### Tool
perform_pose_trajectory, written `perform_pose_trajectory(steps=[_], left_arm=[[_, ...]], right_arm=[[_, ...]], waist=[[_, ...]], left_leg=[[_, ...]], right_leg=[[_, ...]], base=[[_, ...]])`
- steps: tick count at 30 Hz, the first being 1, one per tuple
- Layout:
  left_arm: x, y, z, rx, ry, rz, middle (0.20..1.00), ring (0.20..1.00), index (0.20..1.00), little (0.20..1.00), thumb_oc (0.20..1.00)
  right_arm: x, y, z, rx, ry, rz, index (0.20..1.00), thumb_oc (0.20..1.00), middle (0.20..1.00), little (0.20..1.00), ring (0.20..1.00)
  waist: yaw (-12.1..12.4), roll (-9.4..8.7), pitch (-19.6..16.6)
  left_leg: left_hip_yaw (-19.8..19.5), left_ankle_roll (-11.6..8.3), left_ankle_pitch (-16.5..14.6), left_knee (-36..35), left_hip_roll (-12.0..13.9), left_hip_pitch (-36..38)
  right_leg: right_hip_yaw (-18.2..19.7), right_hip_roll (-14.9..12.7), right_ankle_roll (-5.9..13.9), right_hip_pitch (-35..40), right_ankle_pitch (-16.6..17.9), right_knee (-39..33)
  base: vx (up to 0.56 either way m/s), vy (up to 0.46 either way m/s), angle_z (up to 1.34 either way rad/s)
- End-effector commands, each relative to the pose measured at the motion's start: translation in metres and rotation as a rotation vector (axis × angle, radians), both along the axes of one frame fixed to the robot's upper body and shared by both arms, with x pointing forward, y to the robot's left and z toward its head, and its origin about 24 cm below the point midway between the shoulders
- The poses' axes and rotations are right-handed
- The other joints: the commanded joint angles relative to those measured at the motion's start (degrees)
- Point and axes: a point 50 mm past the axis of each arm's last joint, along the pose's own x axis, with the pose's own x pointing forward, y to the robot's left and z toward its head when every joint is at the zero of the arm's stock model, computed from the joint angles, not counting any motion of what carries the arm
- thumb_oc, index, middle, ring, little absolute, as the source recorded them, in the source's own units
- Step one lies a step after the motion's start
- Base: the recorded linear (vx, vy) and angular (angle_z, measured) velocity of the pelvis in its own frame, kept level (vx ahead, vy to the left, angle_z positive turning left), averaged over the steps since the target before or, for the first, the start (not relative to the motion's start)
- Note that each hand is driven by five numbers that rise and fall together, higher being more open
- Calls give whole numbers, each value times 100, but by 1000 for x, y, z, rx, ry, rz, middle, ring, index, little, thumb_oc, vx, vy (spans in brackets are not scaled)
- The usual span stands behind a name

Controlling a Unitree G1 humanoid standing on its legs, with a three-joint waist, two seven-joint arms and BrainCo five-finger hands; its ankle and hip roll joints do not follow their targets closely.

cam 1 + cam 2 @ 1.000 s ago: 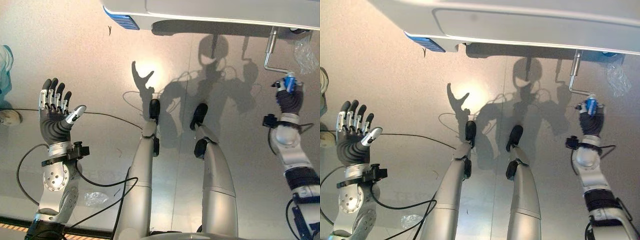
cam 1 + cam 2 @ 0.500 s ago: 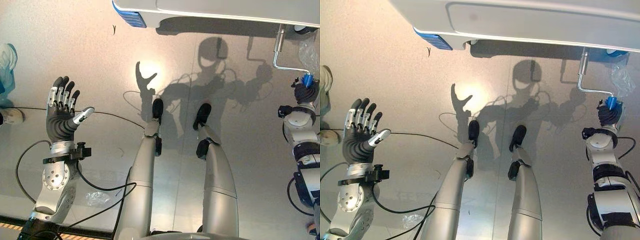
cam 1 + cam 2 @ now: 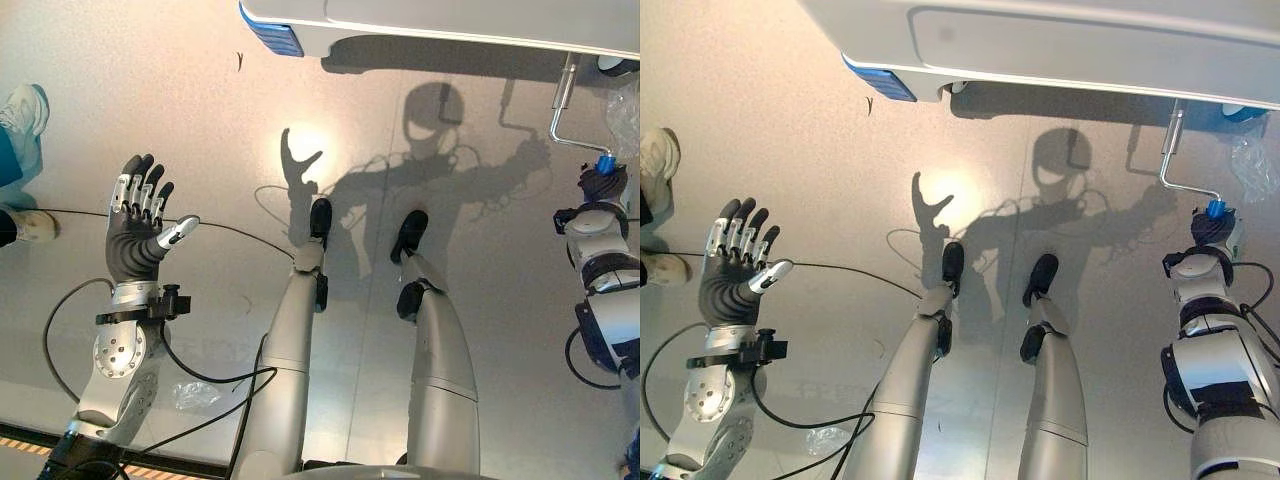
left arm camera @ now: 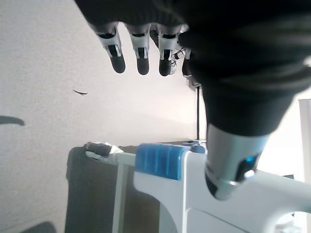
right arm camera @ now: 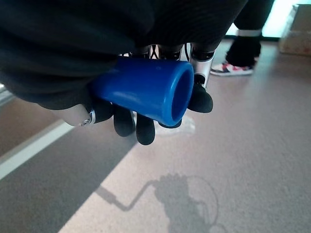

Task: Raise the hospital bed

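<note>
While the right hand (image 5: 121, 104) is curled round the blue grip (image 5: 146, 90) of the crank (image 3: 1185, 165), item: hospital bed (image 3: 1060, 45), white, its foot end at the far edge of the floor (image 3: 200, 100). Crank: bent metal rod hanging under the bed's right corner. Handling, judged: rigid, stiff to turn, grip smooth; hold grip only, wrapped full. Left hand (image 3: 138, 225): fingers spread, empty, raised well apart

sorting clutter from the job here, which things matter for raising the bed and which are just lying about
Job: hospital bed; its metal crank with blue handle, gripped by right hand.

Lying about: crumpled clear plastic on floor; person's shoes; left hand, open and idle.
</note>
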Motion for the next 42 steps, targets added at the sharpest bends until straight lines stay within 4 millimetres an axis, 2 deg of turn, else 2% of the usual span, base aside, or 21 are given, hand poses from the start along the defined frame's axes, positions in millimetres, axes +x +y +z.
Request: perform_pose_trajectory(steps=[1,2,3,6,8,9,12,13,15,16,19,20,21,25,33,34,35,37,40,41,42], left_arm=[[-6,-10,9,-86,-82,-28,1000,1000,1000,1000,1000],[-5,-12,9,-100,-86,-33,1000,1000,1000,1000,1000],[-6,-12,9,-100,-86,-32,1000,1000,1000,1000,1000],[-1,-16,10,-99,-84,-45,1000,1000,1000,1000,1000],[-1,-16,11,-96,-84,-45,1000,1000,1000,1000,1000],[1,-16,12,-101,-88,-39,1000,1000,1000,1000,1000],[2,-15,13,-112,-89,-32,1000,1000,1000,1000,1000],[3,-14,13,-113,-89,-25,1000,1000,1000,1000,1000],[3,-14,13,-112,-89,-22,1000,1000,1000,1000,1000],[3,-12,14,-119,-92,-11,1000,1000,1000,1000,1000],[3,-10,14,-123,-90,1,1000,1000,1000,1000,1000],[3,-10,14,-123,-90,2,1000,1000,1000,1000,1000],[2,-9,15,-119,-93,5,1000,1000,1000,1000,1000],[2,-8,16,-111,-99,10,1000,1000,1000,1000,1000],[0,-7,17,-100,-103,13,1000,1000,1000,1000,1000],[-1,-8,18,-96,-108,8,1000,1000,1000,1000,1000],[-1,-8,18,-96,-108,9,1000,1000,1000,1000,1000],[-1,-8,17,-94,-104,8,1000,1000,1000,1000,1000],[-2,-8,14,-103,-100,8,1000,1000,1000,1000,1000],[-3,-8,14,-104,-101,8,1000,1000,1000,1000,1000],[-3,-7,13,-113,-99,12,1000,1000,1000,1000,1000]], right_arm=[[-3,2,-23,-139,312,56,200,200,200,200,200],[8,18,-22,-152,310,107,200,200,200,200,200],[8,19,-22,-153,310,108,200,200,200,200,200],[28,60,-34,-192,371,267,200,200,200,200,200],[32,68,-35,-188,376,291,200,200,200,200,200],[41,92,-39,-183,374,362,200,200,200,200,200],[51,133,-46,-170,364,481,200,200,200,200,200],[55,157,-50,-144,342,552,200,200,200,200,200],[55,158,-50,-143,341,554,200,200,200,200,200],[57,184,-57,-97,331,626,200,200,200,200,200],[58,214,-62,-125,352,715,200,200,200,200,200],[58,215,-62,-126,353,716,200,200,200,200,200],[58,231,-63,-168,367,770,200,200,200,200,200],[56,254,-67,-287,422,848,200,200,200,200,200],[53,258,-72,-454,482,887,200,200,200,200,200],[53,272,-69,-518,467,938,200,200,200,200,200],[53,272,-69,-518,467,939,200,200,200,200,200],[50,300,-61,-572,390,1045,200,200,200,200,200],[44,329,-47,-512,253,1156,200,200,200,200,200],[38,353,-34,-476,155,1232,200,200,200,200,200],[35,359,-27,-464,106,1268,200,200,200,200,200]], waist=[[76,802,-135],[147,862,-135],[137,862,-135],[207,914,-135],[204,917,-135],[232,928,-135],[261,949,-135],[275,964,-135],[267,953,-135],[286,962,-135],[299,952,-135],[295,950,-135],[317,956,-135],[370,981,-135],[401,984,-135],[415,981,-135],[412,980,-135],[408,971,-135],[377,946,-135],[375,931,-135],[368,905,-135]], left_leg=[[-231,-86,29,-634,-53,90],[-231,-77,37,-621,-64,91],[-233,-76,36,-619,-66,87],[-225,-66,48,-599,-84,85],[-224,-62,45,-601,-87,92],[-231,-53,48,-602,-98,82],[-229,-37,45,-602,-105,86],[-233,-33,35,-586,-110,78],[-232,-33,33,-583,-111,78],[-236,-27,29,-578,-115,64],[-232,-25,33,-589,-130,52],[-232,-25,33,-589,-130,52],[-241,-22,36,-591,-135,44],[-249,-20,32,-565,-165,11],[-270,-24,32,-504,-188,-55],[-275,-24,36,-495,-188,-77],[-275,-24,35,-493,-188,-79],[-276,-27,35,-478,-186,-96],[-263,-33,39,-474,-181,-102],[-261,-33,43,-472,-174,-98],[-262,-34,45,-479,-172,-86]], right_leg=[[-294,85,302,-304,-152,539],[-293,69,301,-314,-163,577],[-294,67,301,-318,-165,580],[-286,51,304,-313,-167,605],[-284,50,301,-312,-172,605],[-284,44,302,-309,-172,601],[-279,35,301,-304,-179,610],[-272,34,300,-309,-180,608],[-271,33,299,-309,-182,610],[-268,29,300,-309,-173,593],[-275,24,297,-311,-169,558],[-275,24,298,-311,-169,558],[-265,27,298,-321,-174,563],[-276,15,304,-318,-169,563],[-281,-6,310,-355,-157,571],[-279,-2,310,-369,-150,575],[-278,-3,310,-370,-151,576],[-280,2,315,-383,-146,581],[-267,3,318,-378,-127,551],[-263,7,316,-370,-124,539],[-265,6,317,-370,-125,541]], base=[[0,0,0],[0,0,0],[2,30,0],[0,0,0],[5,6,3],[10,13,5],[9,18,0],[9,23,-5],[9,11,-5],[17,12,-5],[7,5,-1],[0,0,0],[6,7,4],[2,4,1],[0,0,0],[0,0,0],[0,0,0],[0,0,0],[0,0,0],[4,12,-3],[0,0,0]])
